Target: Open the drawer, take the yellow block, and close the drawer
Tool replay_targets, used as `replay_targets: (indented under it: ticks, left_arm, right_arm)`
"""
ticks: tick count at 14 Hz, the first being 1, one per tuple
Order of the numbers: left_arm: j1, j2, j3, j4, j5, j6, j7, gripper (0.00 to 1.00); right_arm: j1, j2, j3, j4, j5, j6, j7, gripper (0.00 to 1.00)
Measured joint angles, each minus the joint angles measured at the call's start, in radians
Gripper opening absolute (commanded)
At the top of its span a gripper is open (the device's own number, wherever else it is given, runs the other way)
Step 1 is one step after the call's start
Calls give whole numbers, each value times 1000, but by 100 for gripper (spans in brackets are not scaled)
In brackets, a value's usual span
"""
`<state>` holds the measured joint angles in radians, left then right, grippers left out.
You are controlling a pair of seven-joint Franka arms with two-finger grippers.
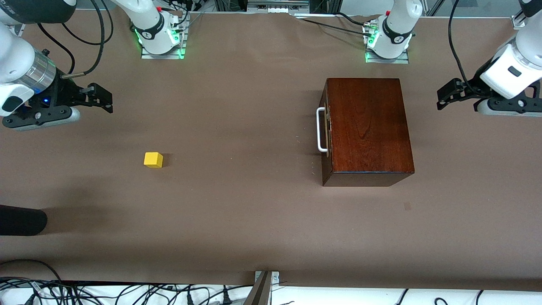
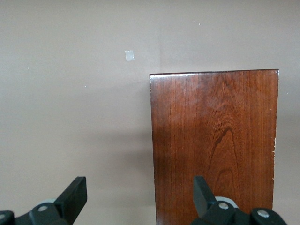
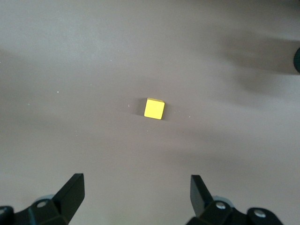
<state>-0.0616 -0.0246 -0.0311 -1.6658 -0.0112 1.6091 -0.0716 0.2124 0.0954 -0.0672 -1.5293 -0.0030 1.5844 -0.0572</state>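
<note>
A glossy mahogany-coloured wooden box [image 1: 367, 127] stands on the brown-covered table [image 1: 237, 220] in the right-centre of the front view, toward the left arm's end. Its drawer [image 1: 325, 131] looks pushed fully in, though from this angle only a thin strip of the dark reddish-brown front shows, so the seam is hard to judge. The white U-shaped bar handle [image 1: 320, 129] sits on that front, on the face turned toward the right arm's end of the table.

The small bright yellow cube, the yellow block [image 1: 153, 159], lies on the bare table in the left-centre of the front view, well apart from the box and toward the right arm's end. It is a little nearer to the front camera than the handle.

The right tool [image 1: 100, 98] hangs at the left edge of the front view, up over the table and above the block in the frame. Its two black fingers stand wide apart and hold nothing; in the right wrist view the yellow block [image 3: 154, 108] shows between and past the fingertips [image 3: 75, 190].

The left tool [image 1: 449, 94] hangs at the right edge of the front view, over the table beside the box. Its fingers [image 2: 77, 194] are also spread and empty, and the left wrist view shows the top of the box [image 2: 213, 140] beneath one of them.

A dark rounded object [image 1: 21, 220] juts in at the lower left edge of the front view.
</note>
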Motion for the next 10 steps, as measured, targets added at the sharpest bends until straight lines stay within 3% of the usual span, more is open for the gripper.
replay_targets:
  ticks: [10]
  left_arm:
    - [-26,3,22,-4,0,2,-2,100]
  right_arm:
    - [0,0,2,0,0,0,0,100]
